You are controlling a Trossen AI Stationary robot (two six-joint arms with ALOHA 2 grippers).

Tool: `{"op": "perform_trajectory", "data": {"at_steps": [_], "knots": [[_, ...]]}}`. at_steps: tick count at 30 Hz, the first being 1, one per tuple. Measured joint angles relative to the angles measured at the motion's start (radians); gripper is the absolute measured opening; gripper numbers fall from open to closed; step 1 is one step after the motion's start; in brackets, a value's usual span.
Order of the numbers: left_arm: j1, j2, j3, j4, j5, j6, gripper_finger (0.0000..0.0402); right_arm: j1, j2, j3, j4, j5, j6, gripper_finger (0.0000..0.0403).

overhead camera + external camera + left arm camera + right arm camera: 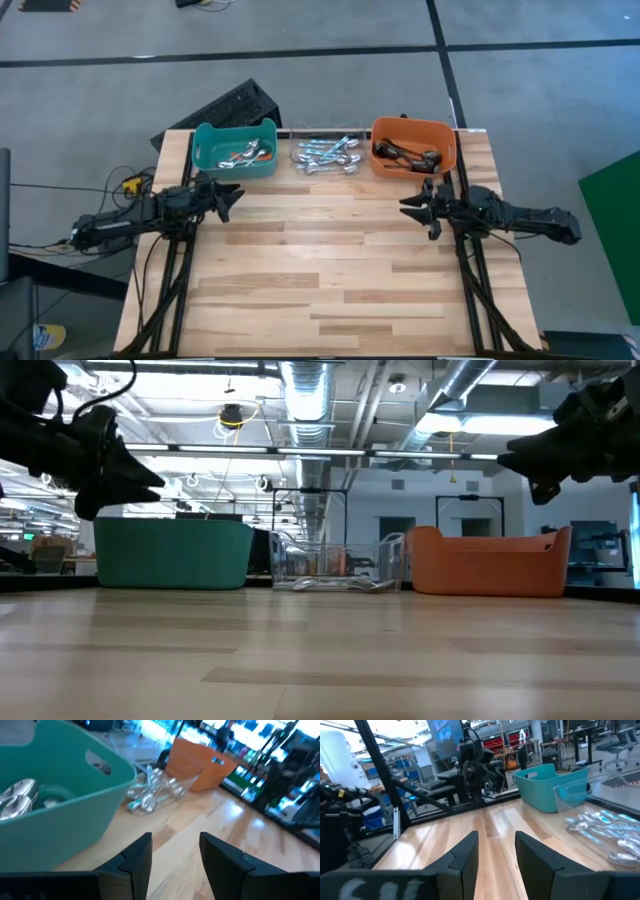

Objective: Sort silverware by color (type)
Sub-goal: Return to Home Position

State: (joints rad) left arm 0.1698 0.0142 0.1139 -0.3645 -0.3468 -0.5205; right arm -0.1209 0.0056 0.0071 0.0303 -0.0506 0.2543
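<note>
Left gripper [175, 842] and right gripper [496, 840]: fingers spread, nothing held. Spoons [325, 155]: judged light, stiff and slick at the bowls, so the thin handles offer the better hold. Those seen lie beyond both grippers, untouched, in the teal bin [205, 140], clear bin [297, 140] and orange bin [450, 150].

Orange-handled spoons [243, 155] lie piled in the teal bin [207, 148], blue-handled spoons [327, 156] in the clear bin [296, 140], and black spoons [405, 153] in the orange bin [447, 142].
</note>
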Motion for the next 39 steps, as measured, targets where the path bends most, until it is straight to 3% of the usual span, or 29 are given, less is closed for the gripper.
{"op": "perform_trajectory", "data": {"at_steps": [13, 39], "knots": [[-0.001, -0.013, -0.047, 0.237, -0.004, 0.0, 0.0151, 0.002, -0.004, -0.001, 0.007, 0.0, 0.0, 0.015], [-0.001, -0.013, -0.048, 0.242, -0.006, 0.0, 0.0151, 0.002, -0.004, -0.002, 0.008, 0.0, 0.0, 0.015]]}}
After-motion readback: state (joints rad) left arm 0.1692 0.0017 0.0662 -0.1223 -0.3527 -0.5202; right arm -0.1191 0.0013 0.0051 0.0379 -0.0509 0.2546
